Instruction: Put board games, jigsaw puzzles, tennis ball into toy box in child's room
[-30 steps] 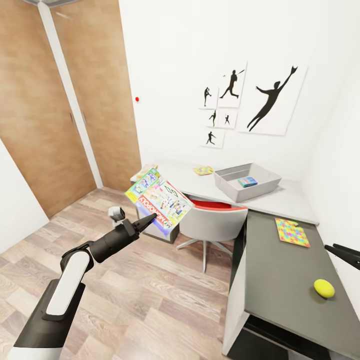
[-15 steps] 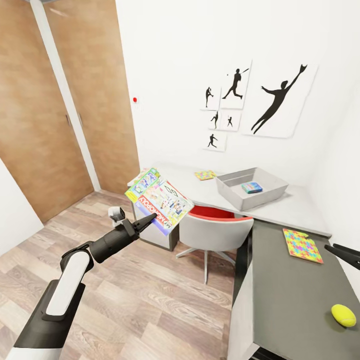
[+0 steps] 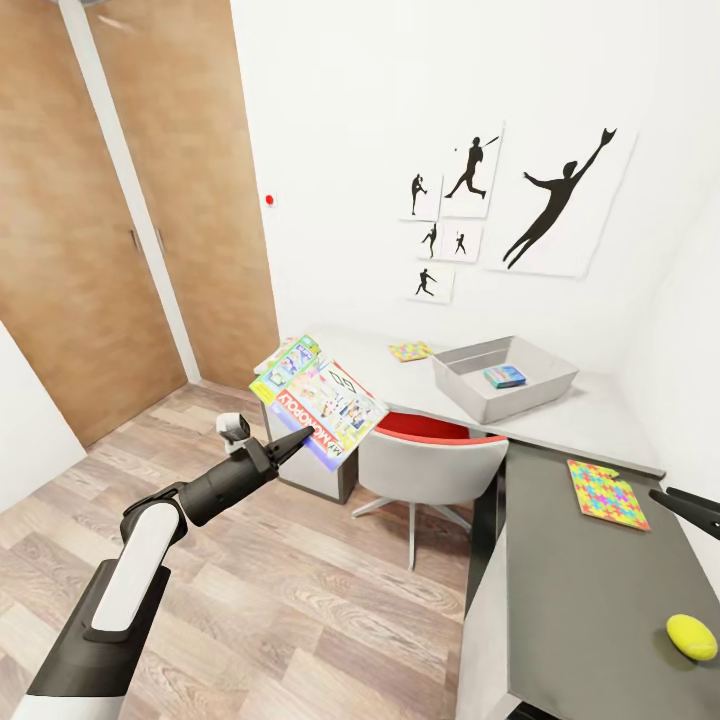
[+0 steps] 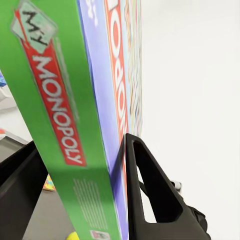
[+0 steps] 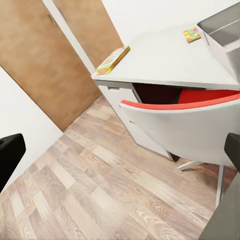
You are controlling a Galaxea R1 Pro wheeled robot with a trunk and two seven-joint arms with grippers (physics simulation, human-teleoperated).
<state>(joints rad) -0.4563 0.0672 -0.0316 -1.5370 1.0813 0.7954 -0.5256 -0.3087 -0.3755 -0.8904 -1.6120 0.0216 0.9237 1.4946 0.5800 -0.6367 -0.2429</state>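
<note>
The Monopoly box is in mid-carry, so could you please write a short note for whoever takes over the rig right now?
Left tool: shut on the Monopoly box, held up in the air short of the desk.
Right tool: open and holding nothing, over the dark desk top.
Done: small blue game lies in the grey bin.
Left: Monopoly box; a flat colourful box at the desk's near corner; one puzzle beside the bin, one puzzle and the ball on the dark top.
</note>
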